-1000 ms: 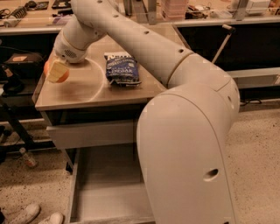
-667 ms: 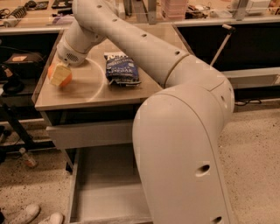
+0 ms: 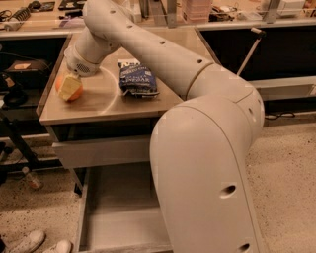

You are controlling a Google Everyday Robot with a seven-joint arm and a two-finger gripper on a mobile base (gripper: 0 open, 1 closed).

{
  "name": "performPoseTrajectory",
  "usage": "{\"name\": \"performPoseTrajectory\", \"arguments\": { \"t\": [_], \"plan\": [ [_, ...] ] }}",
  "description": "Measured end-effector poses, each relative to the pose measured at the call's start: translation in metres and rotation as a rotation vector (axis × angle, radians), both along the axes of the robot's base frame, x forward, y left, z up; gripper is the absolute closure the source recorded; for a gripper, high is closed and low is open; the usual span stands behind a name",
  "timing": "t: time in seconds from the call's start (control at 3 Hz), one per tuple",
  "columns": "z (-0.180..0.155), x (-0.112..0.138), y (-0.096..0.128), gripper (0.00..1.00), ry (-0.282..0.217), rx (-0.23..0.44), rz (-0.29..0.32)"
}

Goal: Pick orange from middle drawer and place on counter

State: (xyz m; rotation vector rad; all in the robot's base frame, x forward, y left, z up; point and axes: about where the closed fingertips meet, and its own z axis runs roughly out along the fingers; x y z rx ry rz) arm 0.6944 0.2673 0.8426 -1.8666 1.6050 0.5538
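Note:
The orange (image 3: 60,85) is at the left edge of the tan counter (image 3: 98,106), touching or just above its surface. My gripper (image 3: 69,88) is opening around the orange, with one pale finger (image 3: 71,85) lying across its front. The arm reaches in from the lower right over the counter. The middle drawer (image 3: 116,217) is pulled open below the counter; the part of its grey floor that shows is bare, and the arm's body hides its right side.
A blue snack bag (image 3: 138,79) lies on the counter to the right of the orange. A closed drawer front (image 3: 103,150) sits under the counter top. A cluttered bench (image 3: 222,15) runs along the back. White shoes (image 3: 34,242) are at the lower left.
The gripper with the orange has moved slightly down and toward the front of the counter. The arm's body has shifted a little to the left.

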Motion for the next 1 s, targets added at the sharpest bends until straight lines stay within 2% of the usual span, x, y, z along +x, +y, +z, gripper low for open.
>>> {"name": "performPoseTrajectory", "arguments": {
  "t": [1.0],
  "plan": [
    [-0.0001,0.0,0.0001,0.11,0.0,0.0,0.0]
  ]
}}
